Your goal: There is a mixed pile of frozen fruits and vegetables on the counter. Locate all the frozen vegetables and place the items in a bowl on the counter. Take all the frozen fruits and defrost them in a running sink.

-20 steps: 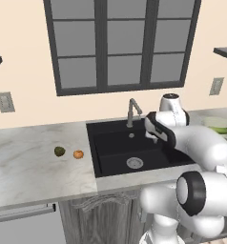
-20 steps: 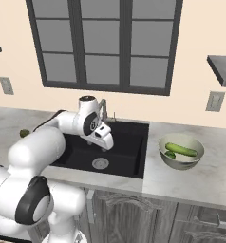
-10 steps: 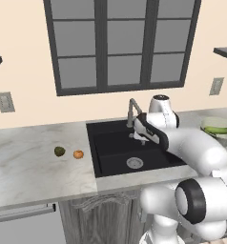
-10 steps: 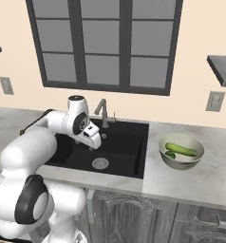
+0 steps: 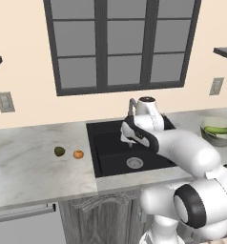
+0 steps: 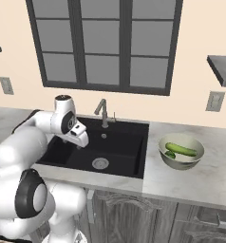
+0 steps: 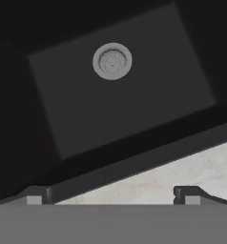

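The gripper (image 5: 126,138) hangs over the black rectangular sink (image 5: 110,152), fingers spread wide and holding nothing. Below it lies the round metal drain (image 7: 112,61). Well to its left on the pale marbled counter (image 5: 29,167) sit the orange ball (image 5: 77,154) and the dull olive-brown ball (image 5: 59,151), seemingly just apart.

A dark-framed window (image 5: 122,43) with grey panes fills the cream wall. Left of the window sits a pale wall plate (image 5: 4,101); right of it, another (image 6: 213,101). Further right, above that plate, juts a dark shelf (image 6: 222,69), perhaps a cabinet edge.
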